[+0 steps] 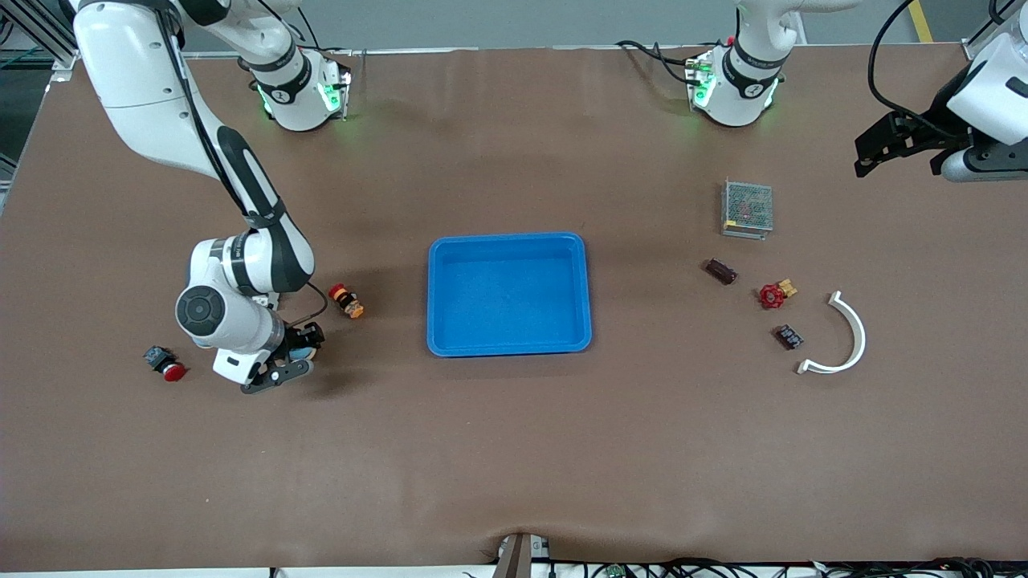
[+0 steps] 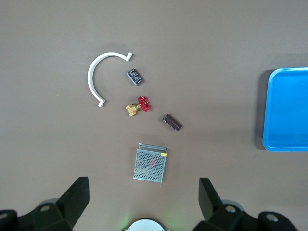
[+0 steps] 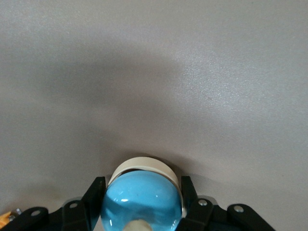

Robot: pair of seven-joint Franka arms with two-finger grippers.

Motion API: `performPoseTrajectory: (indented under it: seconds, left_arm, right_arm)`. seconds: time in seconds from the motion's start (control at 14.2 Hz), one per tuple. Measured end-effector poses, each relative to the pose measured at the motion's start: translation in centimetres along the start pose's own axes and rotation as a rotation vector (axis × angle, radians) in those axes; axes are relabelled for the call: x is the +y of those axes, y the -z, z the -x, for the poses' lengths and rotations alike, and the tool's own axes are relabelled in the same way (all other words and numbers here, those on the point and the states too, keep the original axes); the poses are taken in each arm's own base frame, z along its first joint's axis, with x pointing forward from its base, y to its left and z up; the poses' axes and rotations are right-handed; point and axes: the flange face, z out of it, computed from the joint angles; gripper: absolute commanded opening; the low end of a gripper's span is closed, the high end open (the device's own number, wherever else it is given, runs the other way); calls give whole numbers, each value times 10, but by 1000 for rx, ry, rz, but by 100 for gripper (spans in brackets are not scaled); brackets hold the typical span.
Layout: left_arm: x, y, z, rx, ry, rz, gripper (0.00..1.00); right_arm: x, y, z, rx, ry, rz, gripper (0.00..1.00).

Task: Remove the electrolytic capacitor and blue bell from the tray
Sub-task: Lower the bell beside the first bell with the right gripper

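Two Franka arms work over a brown surface [image 1: 514, 449] with a blue tray [image 1: 508, 294] at its centre. Right end effector [image 1: 299, 359]: lowered toward the right arm's end of the surface, nearer the front camera than the tray's midline, its fingers [image 3: 93, 199] closed on a blue domed bell [image 3: 141, 202] with a white base ring; the bell sits low, close to the surface, and whether it touches cannot be told. Left end effector [image 1: 903, 152]: raised over the left arm's end of the surface, near the edge along the bases, jaws spread wide and holding nothing; this arm waits.

Objects near the right arm's end: a red-capped push button with an orange body [image 1: 346, 299] just beside the right arm's wrist, and a red push button on a dark block [image 1: 165, 363] closer to that end's edge.

Objects near the left arm's end: a metal mesh-covered power supply [image 1: 748, 208]; a dark brown rectangular capacitor [image 1: 720, 271] on the surface between the power supply and the tray; a red-handled brass valve [image 1: 776, 294]; a small black component [image 1: 789, 336]; a white curved bracket [image 1: 842, 335].
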Motion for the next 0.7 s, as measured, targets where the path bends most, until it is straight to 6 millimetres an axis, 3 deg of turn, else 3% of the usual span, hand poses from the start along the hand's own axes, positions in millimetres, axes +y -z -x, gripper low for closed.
performPoseTrajectory:
  seconds: [0.07,0.14,0.35,0.7]
  left_arm:
    - [0,0,0,0,0,0,100]
    - [0,0,0,0,0,0,100]
    - [0,0,0,0,0,0,100]
    - [-1,0,0,0,2,0,100]
  right_arm:
    - [0,0,0,2,1,0,52]
    - [-1,-1,-1,5,1,0,60]
    - [-1,-4,-1,8,2,1,100]
    - [-1,-1,-3,3,1,-1,100]
